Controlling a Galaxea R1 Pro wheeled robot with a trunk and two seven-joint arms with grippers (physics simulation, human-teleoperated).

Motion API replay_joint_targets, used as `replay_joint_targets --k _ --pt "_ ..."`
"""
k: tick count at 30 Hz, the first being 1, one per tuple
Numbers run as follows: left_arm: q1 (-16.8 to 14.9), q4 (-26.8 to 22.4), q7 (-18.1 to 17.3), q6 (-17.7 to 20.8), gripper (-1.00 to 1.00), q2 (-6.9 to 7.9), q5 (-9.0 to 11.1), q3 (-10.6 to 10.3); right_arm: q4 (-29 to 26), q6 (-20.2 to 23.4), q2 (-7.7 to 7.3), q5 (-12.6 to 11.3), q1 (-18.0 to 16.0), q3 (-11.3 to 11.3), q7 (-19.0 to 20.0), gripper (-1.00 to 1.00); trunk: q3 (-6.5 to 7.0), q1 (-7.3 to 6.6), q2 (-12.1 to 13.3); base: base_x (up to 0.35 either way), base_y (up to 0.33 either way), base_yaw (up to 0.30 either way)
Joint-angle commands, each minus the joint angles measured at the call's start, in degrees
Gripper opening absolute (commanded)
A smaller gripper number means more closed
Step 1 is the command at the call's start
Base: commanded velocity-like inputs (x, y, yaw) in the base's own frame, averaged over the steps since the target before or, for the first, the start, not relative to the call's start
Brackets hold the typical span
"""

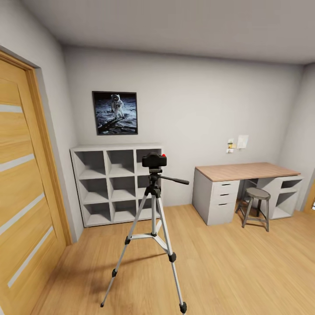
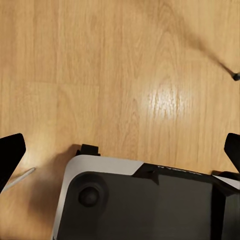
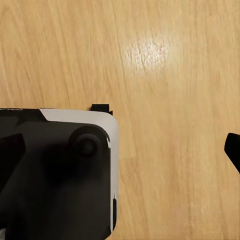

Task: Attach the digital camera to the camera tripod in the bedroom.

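Black digital camera point(image 1: 154, 160) sits mounted on the head of the camera tripod point(image 1: 152, 227), which stands on the light wood floor point(image 1: 227, 262) in front of the grey cube shelf point(image 1: 114, 183), with the desk point(image 1: 245, 171) and stool point(image 1: 257, 205) to its right. Left gripper point(image 2: 120, 150) and right gripper point(image 3: 120, 150) both point down at bare floor above the robot base point(image 3: 60, 170), fingers spread wide and holding nothing.

A light wooden door with pale horizontal stripes point(image 1: 22, 183) stood at the left. A framed astronaut moon poster point(image 1: 115, 113) hung on the pale grey wall above a grey cube shelf point(image 1: 114, 183). To the right, a wood-topped grey desk with drawers point(image 1: 245, 171) stood against the wall, a round grey metal stool point(image 1: 257, 206) just before it. Light wood plank floor point(image 1: 236, 267) throughout.
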Motion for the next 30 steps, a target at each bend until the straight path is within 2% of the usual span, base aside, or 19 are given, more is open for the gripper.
replay_joint_targets --k 1,14,20,26,30 --pt "-0.02 0.07 -0.25 -0.18 1.00 0.00 0.63 -0.46 0.19 -0.35 -0.01 -0.53 -0.06 0.47 0.25 1.00 -0.02 0.02 -0.04 0.000 0.000 0.000" --pt "-0.02 0.03 -0.26 -0.19 1.00 0.05 0.74 -0.37 0.15 -0.57 0.17 -0.38 -0.06 0.45 0.25 1.00 -0.02 0.02 -0.04 0.000 0.000 0.000" --pt "-0.02 0.03 -0.26 -0.19 1.00 0.04 0.75 -0.37 -0.22 -0.77 0.95 -0.37 -0.06 0.25 0.25 1.00 -0.02 0.02 -0.04 0.000 0.000 0.000" --pt "-0.02 0.03 -0.26 -0.19 1.00 0.05 0.75 -0.37 -0.31 -0.81 2.82 -0.39 -0.06 0.14 0.25 1.00 -0.02 0.02 -0.04 0.000 0.000 0.000" --pt "-0.02 0.03 -0.26 -0.19 1.00 0.05 0.75 -0.37 -0.30 -0.82 3.56 -0.49 -0.06 0.20 0.25 1.00 -0.02 0.02 -0.04 0.000 0.000 0.000"
